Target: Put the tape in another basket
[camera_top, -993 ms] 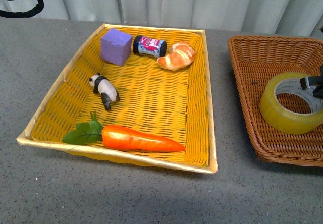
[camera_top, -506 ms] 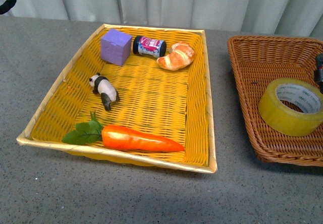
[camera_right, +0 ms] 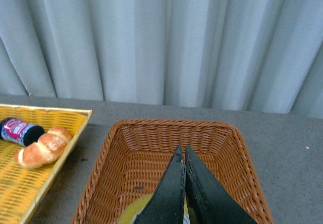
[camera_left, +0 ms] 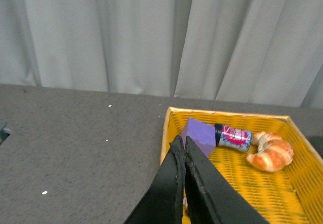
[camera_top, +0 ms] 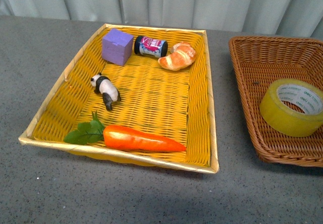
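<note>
Tape (camera_top: 291, 107) lies flat inside brown basket (camera_top: 252, 57) on bench (camera_top: 30, 62); basket cut off at frame edge. In right wrist view, tape mostly hidden behind right claw (camera_right: 182, 156), fingers together, empty. Left claw (camera_left: 182, 146) also pressed together, drawn back from yellow tray (camera_top: 146, 90), partly blocking purple block (camera_left: 199, 135).

Soft, even indoor light fills all three views, with no harsh glare. The yellow tray (camera_top: 208, 108) casts a faint shadow on the grey surface (camera_top: 126, 193) along its near edge. The front view is slightly grainy but sharp. In both wrist views, the dark claw fingers (camera_left: 179, 183) look soft-edged.
</note>
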Controlling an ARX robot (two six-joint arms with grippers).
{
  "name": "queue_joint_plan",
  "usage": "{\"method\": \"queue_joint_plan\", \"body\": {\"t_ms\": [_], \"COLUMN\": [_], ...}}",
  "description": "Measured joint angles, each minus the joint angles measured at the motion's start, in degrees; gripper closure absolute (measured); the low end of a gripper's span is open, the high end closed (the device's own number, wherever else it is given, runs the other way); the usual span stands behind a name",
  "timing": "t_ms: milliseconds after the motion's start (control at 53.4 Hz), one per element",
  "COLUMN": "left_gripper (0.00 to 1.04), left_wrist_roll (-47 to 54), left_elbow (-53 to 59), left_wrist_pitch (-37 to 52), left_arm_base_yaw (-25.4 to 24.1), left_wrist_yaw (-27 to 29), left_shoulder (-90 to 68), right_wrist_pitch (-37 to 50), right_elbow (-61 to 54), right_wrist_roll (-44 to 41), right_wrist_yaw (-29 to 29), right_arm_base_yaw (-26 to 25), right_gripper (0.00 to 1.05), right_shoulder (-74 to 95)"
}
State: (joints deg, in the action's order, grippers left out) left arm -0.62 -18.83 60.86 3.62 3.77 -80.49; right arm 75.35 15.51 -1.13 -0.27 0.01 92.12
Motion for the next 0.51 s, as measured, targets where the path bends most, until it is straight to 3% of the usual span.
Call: {"method": "queue_joint_plan", "body": {"t_ms": [94, 206, 506], "left_gripper": [1.01, 1.01, 1.01], "left_wrist_roll": [0.17, 0.17, 0.17], "left_elbow": [4.24, 8.26, 14.21], "left_wrist_pitch": [-0.39, 2.27, -4.90], "left_arm_base_yaw": [-2.14, -3.45, -3.52], "left_wrist_yaw": [-3.41, -3.43, -3.78], "left_shoulder": [4.90, 6.64, 19.19], "right_wrist_pitch": [-2.08, -4.83, -19.37], "right_elbow": [-3.82, -6.86, -10.88], "right_wrist_roll": [0.22, 0.35, 0.42], "right_wrist_yaw": [0.42, 0.37, 0.31], "right_arm_base_yaw": [-0.02, -0.02, -0.02], "right_gripper": [1.04, 1.04, 1.04], "right_shoulder": [-6.16, -11.76, -30.77]}}
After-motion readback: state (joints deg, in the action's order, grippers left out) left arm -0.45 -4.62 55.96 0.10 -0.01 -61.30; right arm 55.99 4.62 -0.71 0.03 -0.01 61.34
